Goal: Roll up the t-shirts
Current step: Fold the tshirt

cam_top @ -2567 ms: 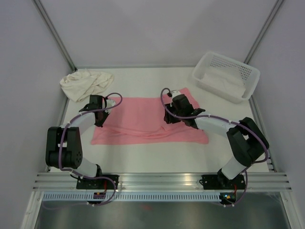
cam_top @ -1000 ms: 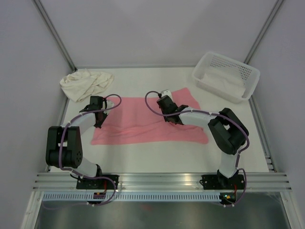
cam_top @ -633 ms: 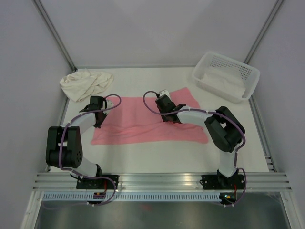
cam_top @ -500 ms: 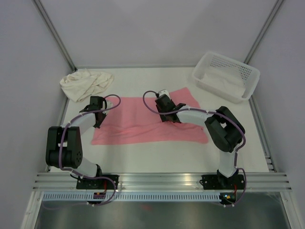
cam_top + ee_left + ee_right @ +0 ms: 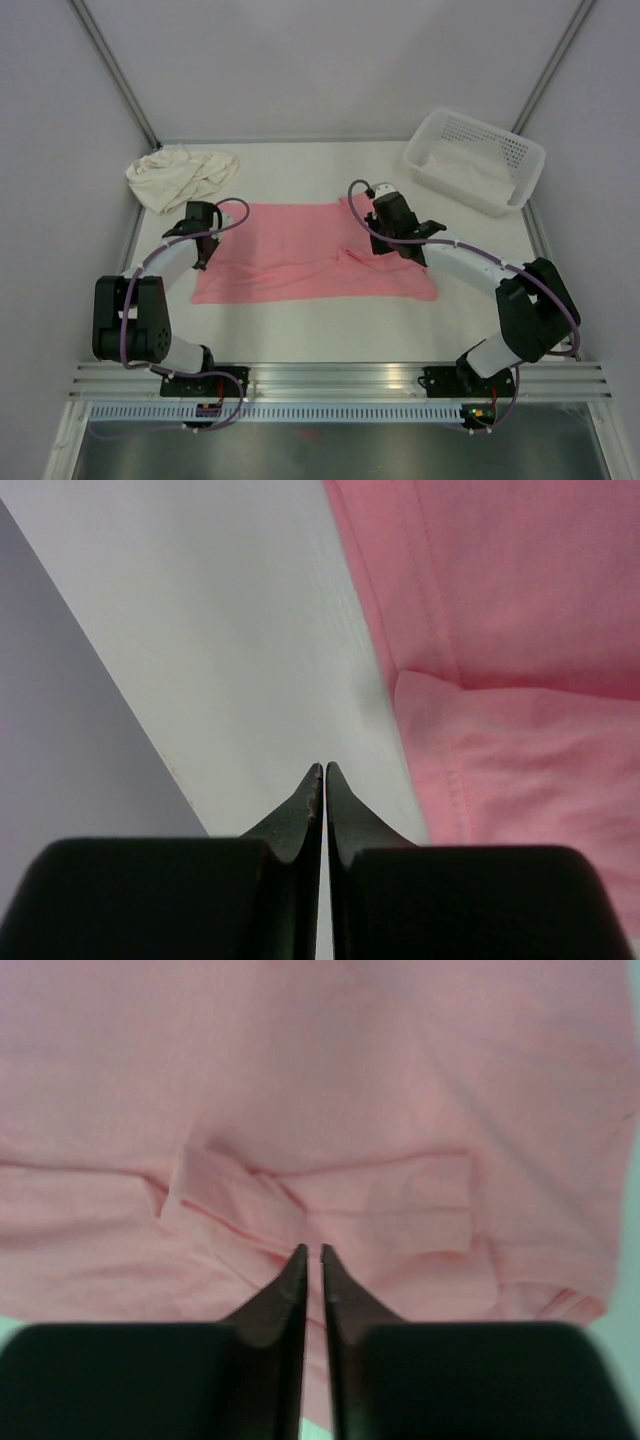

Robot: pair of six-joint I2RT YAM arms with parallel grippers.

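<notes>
The salmon-pink t-shirt (image 5: 300, 250) lies spread flat on the table's middle, with a folded crease (image 5: 330, 1195) near its right half. The cream t-shirt (image 5: 180, 175) lies crumpled at the far left. My left gripper (image 5: 201, 260) is shut and empty over bare table, just off the pink shirt's left edge (image 5: 440, 740). My right gripper (image 5: 383, 232) hangs over the pink shirt's far right part. Its jaws stand nearly together with nothing between them, just above the cloth (image 5: 400, 1080).
A white perforated basket (image 5: 520, 170) with white cloth inside stands at the far right corner. Grey walls and a metal frame close in the table. The left wall (image 5: 60, 730) is close to my left gripper.
My right gripper has moved a little further right over the shirt's right part. The shirt's far right corner now lies less flat. The left arm has barely moved.
</notes>
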